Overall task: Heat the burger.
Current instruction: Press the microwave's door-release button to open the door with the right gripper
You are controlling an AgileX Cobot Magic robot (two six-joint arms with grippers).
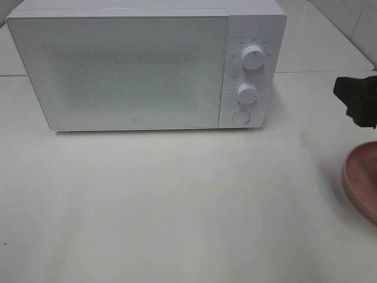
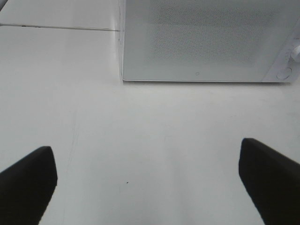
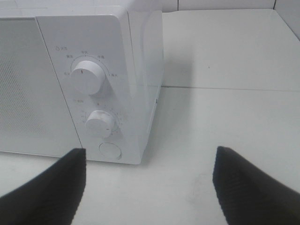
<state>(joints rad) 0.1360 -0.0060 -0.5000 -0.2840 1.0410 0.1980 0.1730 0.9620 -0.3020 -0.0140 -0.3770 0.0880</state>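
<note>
Your left claw point(image 2: 146, 154) and right claw point(image 3: 150, 161) both hang wide open, holding nothing. The burger shows in no view; it may be behind the shut microwave point(image 1: 118, 71) door, but you cannot tell. Probably press the round door button point(image 3: 110, 151) squarely, clear of the dials.

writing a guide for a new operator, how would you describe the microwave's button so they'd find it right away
Find the white microwave at the back of the table; its control panel runs down the right of the front. At the panel's bottom sits the button: round and flat, unlike the upper knob and lower knob above it, which stick out.
</note>
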